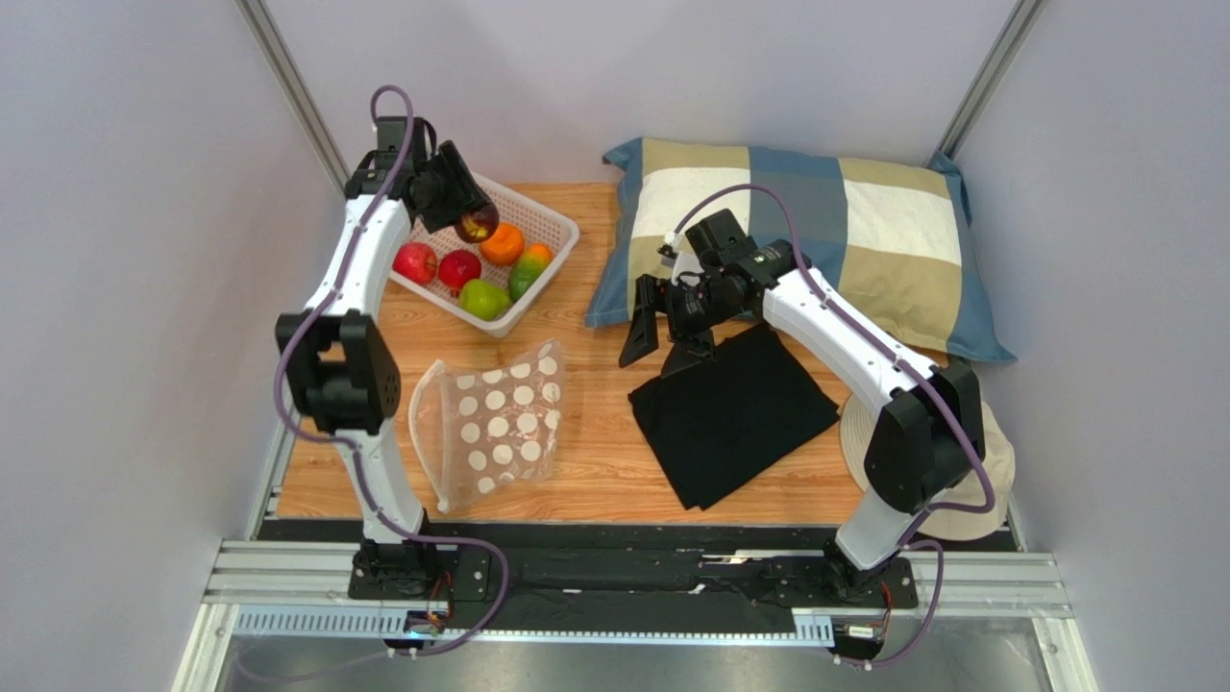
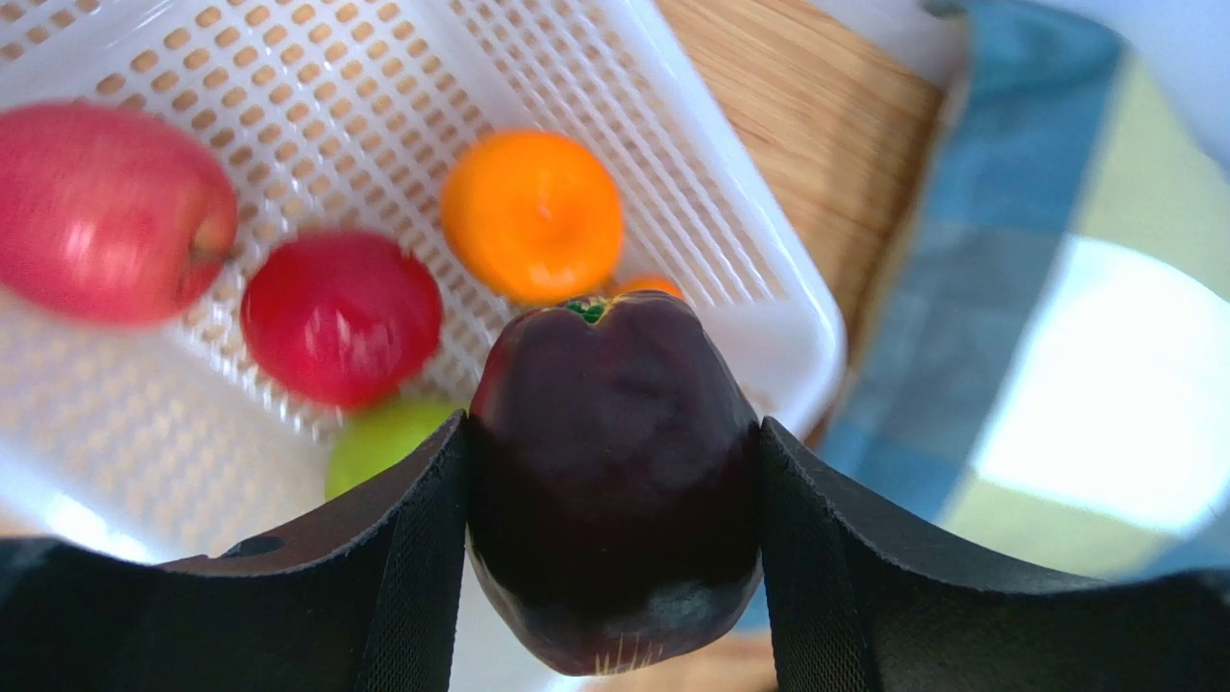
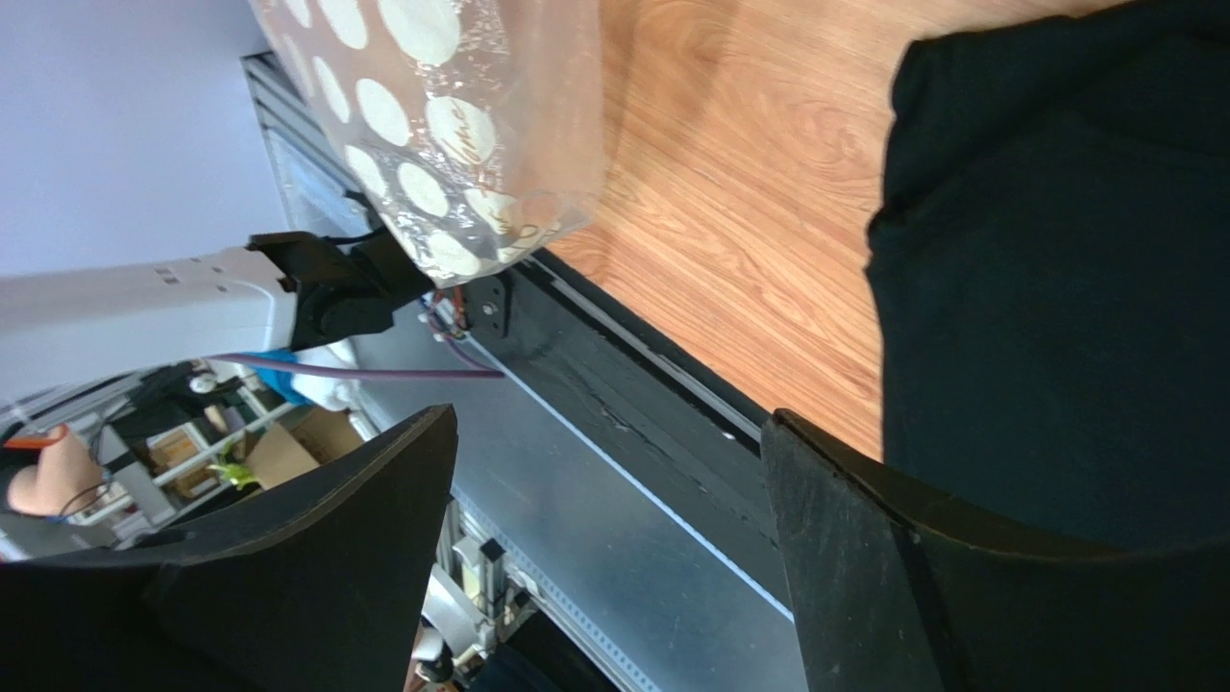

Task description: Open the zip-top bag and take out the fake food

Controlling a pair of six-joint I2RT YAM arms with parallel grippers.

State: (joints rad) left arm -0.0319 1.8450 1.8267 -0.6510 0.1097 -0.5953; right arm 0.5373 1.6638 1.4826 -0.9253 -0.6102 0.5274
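The clear polka-dot zip-top bag (image 1: 491, 421) lies flat on the wooden table, near the left arm's base; it also shows in the right wrist view (image 3: 448, 130). My left gripper (image 1: 469, 214) hovers over the white lattice basket (image 1: 556, 228) and is shut on a dark purple fruit (image 2: 614, 469). In the basket lie two red fruits (image 1: 416, 261) (image 1: 459, 268), a green one (image 1: 484, 299), an orange one (image 1: 503, 244) and an orange-green one (image 1: 530, 268). My right gripper (image 1: 664, 339) is open and empty, above the table between the bag and the black cloth (image 1: 729, 408).
A checked pillow (image 1: 809, 231) lies at the back right. The black cloth covers the table's right middle, with a pale round object (image 1: 996, 476) at the right edge. Grey walls close in on both sides. The metal rail runs along the near edge.
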